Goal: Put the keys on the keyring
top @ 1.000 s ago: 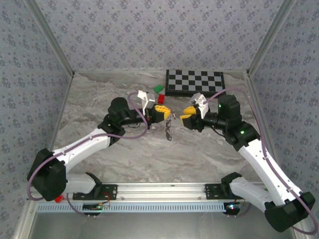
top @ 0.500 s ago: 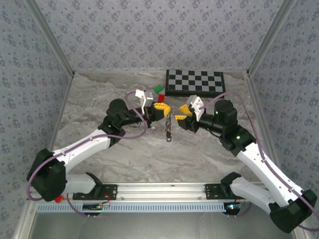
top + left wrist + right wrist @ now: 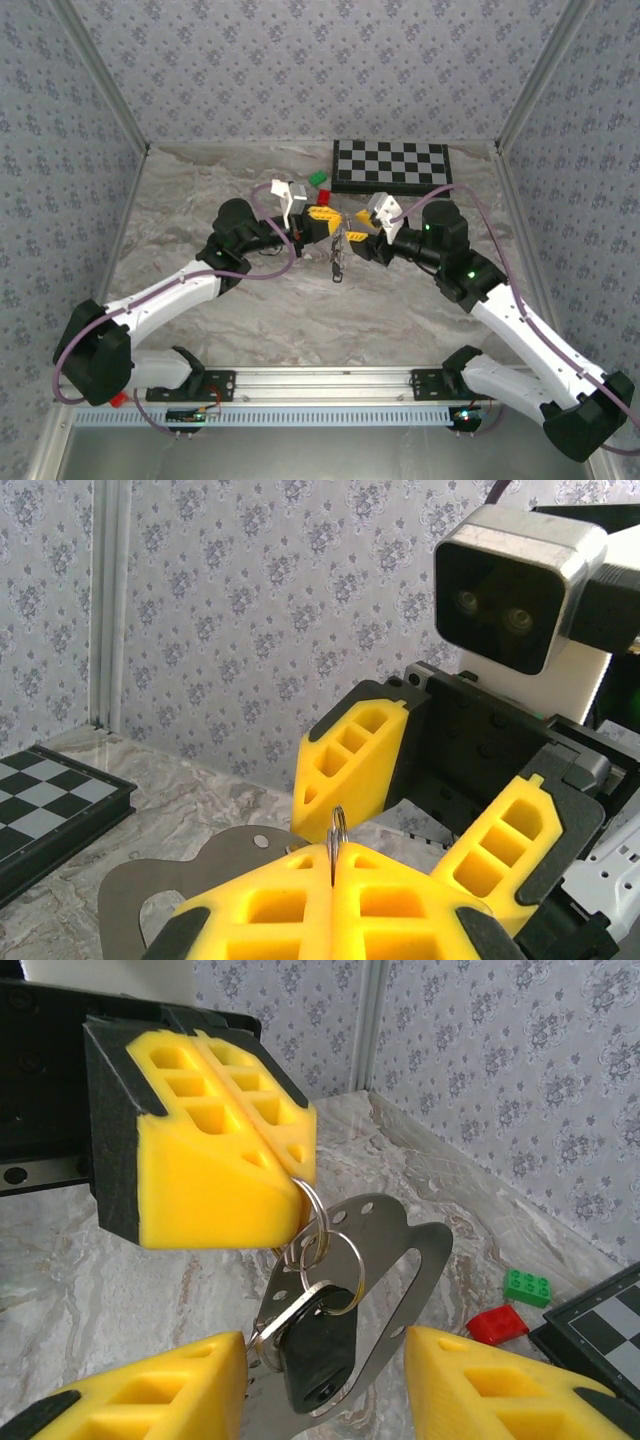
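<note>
Moving left since a second ago, the right gripper (image 3: 353, 226) now sits just beside the left gripper (image 3: 327, 220) above mid-table, and its fingers have spread wider. They stand apart, one on each side of the hanging bundle; whether either touches it I cannot tell. The left fingers are pressed together, clamped on the keyring (image 3: 311, 1203), which pokes up edge-on between the pads (image 3: 390, 900). From it hang smaller rings, a flat metal tag (image 3: 405, 1260) and one key (image 3: 316, 1345), black head down. A red block (image 3: 497, 1323) and a green block (image 3: 527, 1286) lie by the chessboard (image 3: 390, 165) at the far side.
</note>
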### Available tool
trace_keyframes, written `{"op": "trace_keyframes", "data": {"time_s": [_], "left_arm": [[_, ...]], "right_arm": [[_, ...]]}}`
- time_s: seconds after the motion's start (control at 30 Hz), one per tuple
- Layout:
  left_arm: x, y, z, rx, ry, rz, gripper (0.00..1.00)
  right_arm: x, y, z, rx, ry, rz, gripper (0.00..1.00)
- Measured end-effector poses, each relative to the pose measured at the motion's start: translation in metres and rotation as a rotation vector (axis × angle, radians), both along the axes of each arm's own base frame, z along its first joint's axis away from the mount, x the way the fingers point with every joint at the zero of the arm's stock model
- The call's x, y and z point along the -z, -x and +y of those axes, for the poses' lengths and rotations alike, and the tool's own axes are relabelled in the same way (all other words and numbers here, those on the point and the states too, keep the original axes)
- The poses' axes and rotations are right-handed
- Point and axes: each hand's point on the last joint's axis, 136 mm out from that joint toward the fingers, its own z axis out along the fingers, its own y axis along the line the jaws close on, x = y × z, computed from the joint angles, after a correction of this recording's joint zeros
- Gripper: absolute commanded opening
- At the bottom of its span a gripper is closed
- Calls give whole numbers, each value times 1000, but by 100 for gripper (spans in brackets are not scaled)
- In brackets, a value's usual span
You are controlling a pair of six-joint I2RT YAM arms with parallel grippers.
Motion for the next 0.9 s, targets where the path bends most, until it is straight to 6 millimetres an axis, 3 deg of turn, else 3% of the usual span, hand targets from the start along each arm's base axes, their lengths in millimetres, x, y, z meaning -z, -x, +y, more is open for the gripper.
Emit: {"op": "trace_keyframes", "data": {"time_s": [0.13,0.23,0.4,0.5,0.9], "left_arm": [[-3,2,1,1,6,-7,0],[-3,2,1,1,5,-6,0],[-3,2,1,0,4,-5,0],[-3,2,2,0,4,-4,0],[3,4,4,-5,8,17,0]], "right_arm": [[3,-4,3,9,7,-1,45],[5,-7,4,23,19,-11,35],[4,-10,2,43,29,-29,9],[4,-10,1,43,35,-34,0],[22,4,15,-21,87,-26,0]]}}
